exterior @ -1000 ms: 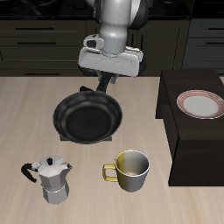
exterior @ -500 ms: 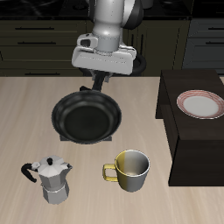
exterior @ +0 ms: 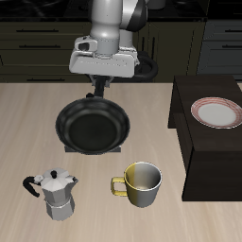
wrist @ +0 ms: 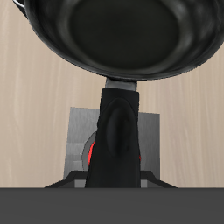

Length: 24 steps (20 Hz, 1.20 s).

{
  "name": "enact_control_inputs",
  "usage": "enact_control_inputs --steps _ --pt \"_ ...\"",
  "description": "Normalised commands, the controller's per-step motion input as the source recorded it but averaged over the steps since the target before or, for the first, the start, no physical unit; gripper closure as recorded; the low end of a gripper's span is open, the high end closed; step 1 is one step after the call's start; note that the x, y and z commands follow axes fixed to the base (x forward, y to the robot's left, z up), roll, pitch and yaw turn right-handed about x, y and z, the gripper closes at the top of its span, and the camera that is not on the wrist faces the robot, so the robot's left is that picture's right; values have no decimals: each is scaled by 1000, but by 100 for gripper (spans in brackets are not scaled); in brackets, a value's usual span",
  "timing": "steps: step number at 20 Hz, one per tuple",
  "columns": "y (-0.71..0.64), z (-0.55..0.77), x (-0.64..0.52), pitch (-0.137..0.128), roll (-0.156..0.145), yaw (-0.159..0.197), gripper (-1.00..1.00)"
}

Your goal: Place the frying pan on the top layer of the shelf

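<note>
Dark cabinets [exterior: 38, 43] with drawer fronts run from 9 to 3 o'clock. A light wood-grain tabletop [exterior: 24, 123] lies in front

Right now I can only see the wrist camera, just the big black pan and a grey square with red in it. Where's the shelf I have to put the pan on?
Observer: The shelf is a dark brown box on the table beside the frying pan, outside your view.
Operator: Is its top free?
Observer: Not all of it. A pink-rimmed plate lies on top, toward the back.
Operator: Is there anything else I could bump?
Observer: A yellow mug and a moka pot stand nearer the table's front edge than the pan.
</note>
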Motion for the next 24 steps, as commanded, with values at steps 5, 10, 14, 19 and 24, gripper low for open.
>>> enact_control_inputs --steps 5,10,14,19,24 --pt "-134 95 -44 -26 16 106 100" --pt "-145 70 0 -11 4 73 100" --pt "-46 37 7 -6 20 90 100" --pt "25 6 -25 -1 33 63 100" --pt "-48 9 27 -1 -1 64 100"
